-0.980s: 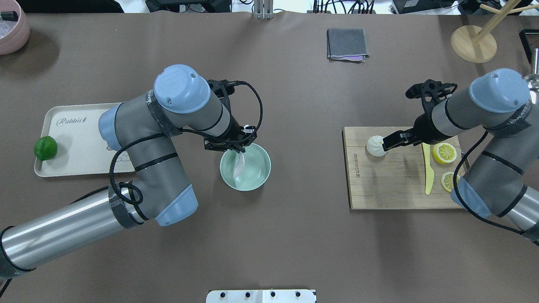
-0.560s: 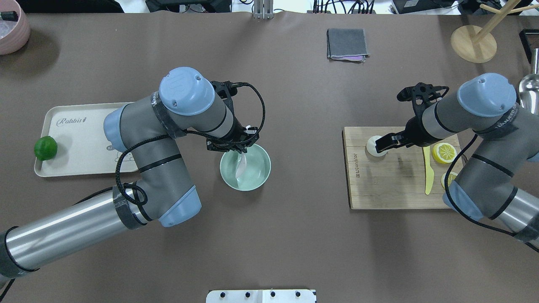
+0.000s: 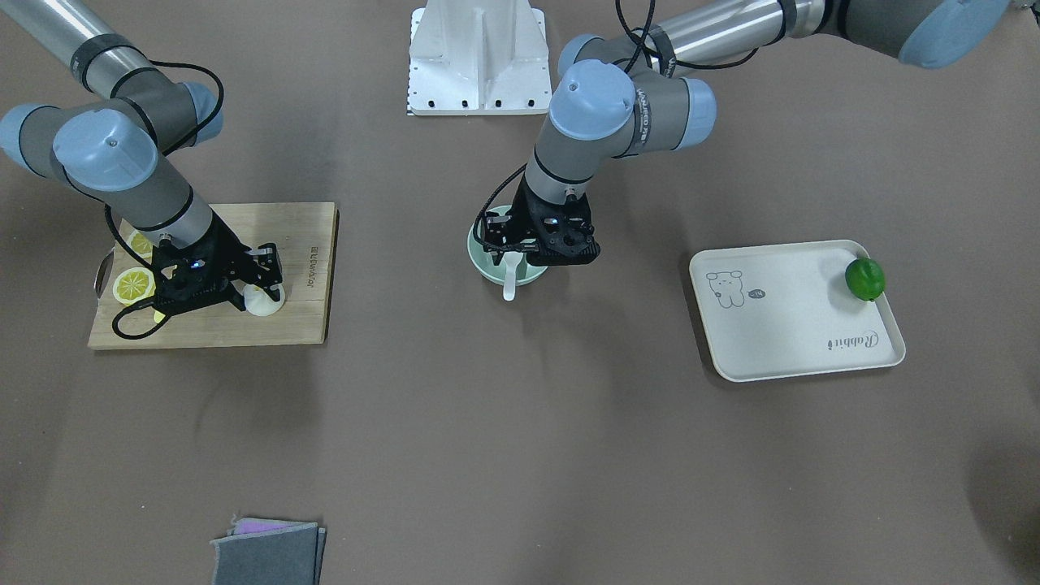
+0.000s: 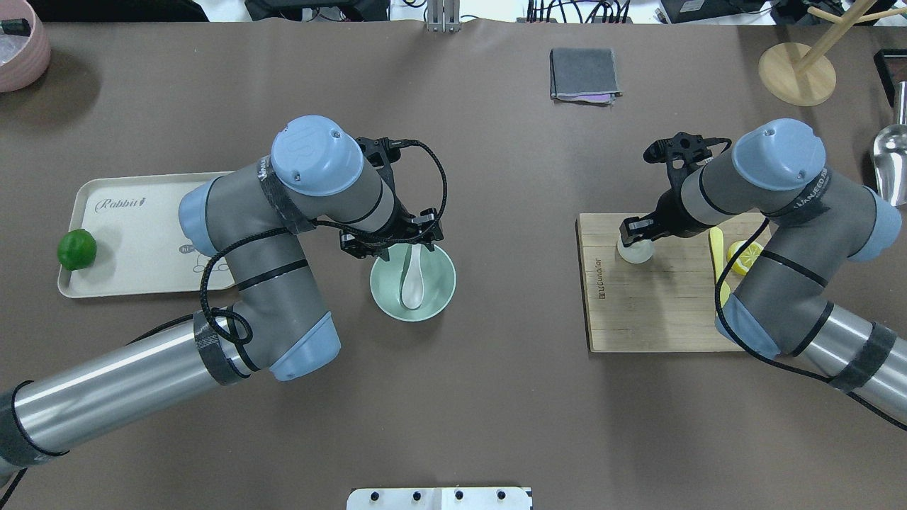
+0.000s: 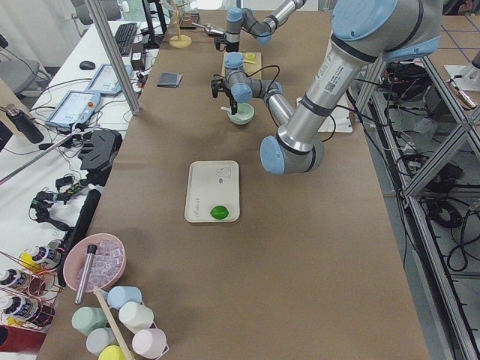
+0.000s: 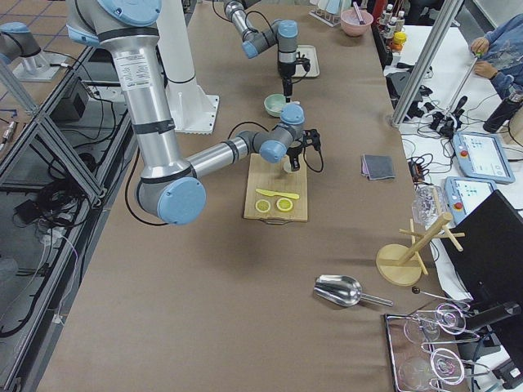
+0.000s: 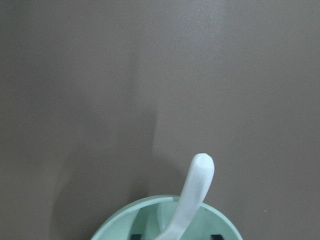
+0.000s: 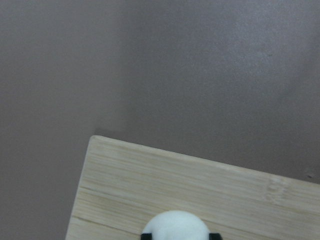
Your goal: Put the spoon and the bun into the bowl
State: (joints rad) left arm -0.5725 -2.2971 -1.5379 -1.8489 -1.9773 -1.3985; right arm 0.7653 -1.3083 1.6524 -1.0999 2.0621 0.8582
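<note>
The white spoon [image 4: 412, 278] lies in the mint-green bowl [image 4: 446, 280], scoop down, with its handle leaning over the far rim [image 7: 196, 185]. My left gripper [image 4: 390, 241] hangs over that rim, open, its fingertips apart on either side of the handle. The white bun [image 4: 633, 253] sits on the wooden cutting board [image 4: 659, 312] near its far left corner. My right gripper [image 4: 635, 234] is low over the bun, open, with a fingertip on each side of the bun [image 8: 175, 225]. The bun rests on the board.
A yellow plastic knife [image 4: 719, 304] and lemon slices [image 4: 744, 258] lie on the board's right side under my right arm. A cream tray [image 4: 134, 234] with a green lime [image 4: 76, 249] is at the left. A grey cloth [image 4: 584, 74], a wooden stand [image 4: 797, 71] and a metal scoop [image 4: 889, 166] are farther off.
My left gripper has opened and the spoon has settled leaning in the bowl. My right gripper has swung left and come down around the bun.
</note>
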